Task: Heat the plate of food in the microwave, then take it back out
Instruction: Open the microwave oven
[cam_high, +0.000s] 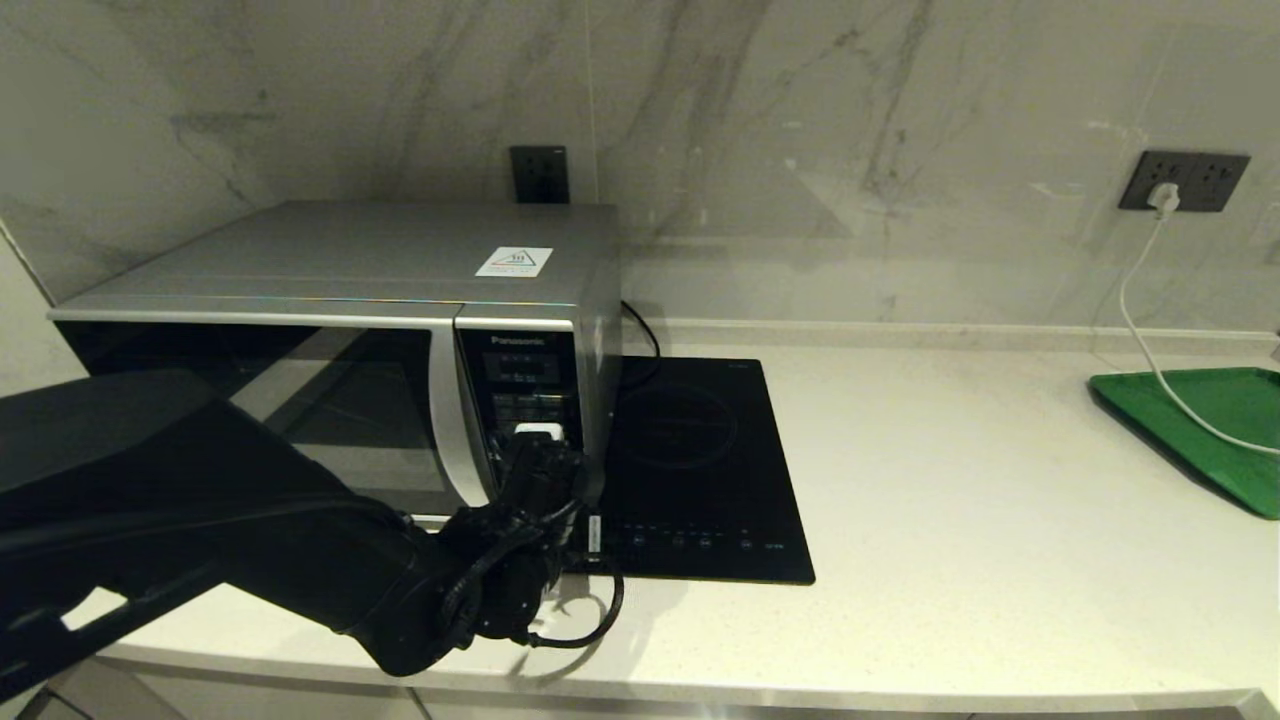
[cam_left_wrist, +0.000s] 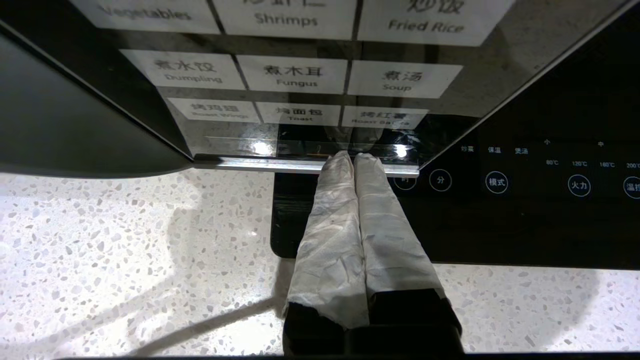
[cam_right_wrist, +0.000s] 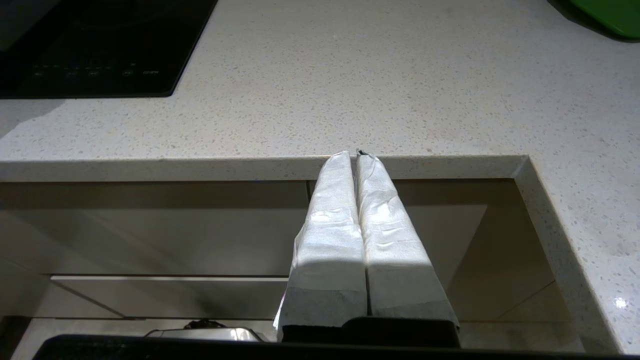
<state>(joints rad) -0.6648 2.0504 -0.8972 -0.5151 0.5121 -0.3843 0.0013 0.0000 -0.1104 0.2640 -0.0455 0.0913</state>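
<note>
step: pressing control | left tool (cam_left_wrist: 354, 159) pinched shut, empty, tips meeting Panasonic microwave (cam_high: 400, 330) panel at lower edge, 9 o'clock on tabletop (cam_high: 950, 500) | right tool (cam_right_wrist: 356, 157) closed, empty, parked | plate of food unseen, presumably inside

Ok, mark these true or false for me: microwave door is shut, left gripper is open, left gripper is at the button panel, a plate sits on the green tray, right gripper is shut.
1. The microwave door is shut: true.
2. The left gripper is open: false, its fingers are pressed together.
3. The left gripper is at the microwave's button panel: true, at its bottom edge.
4. A plate sits on the green tray: false, only a white cable crosses it.
5. The right gripper is shut: true.
</note>
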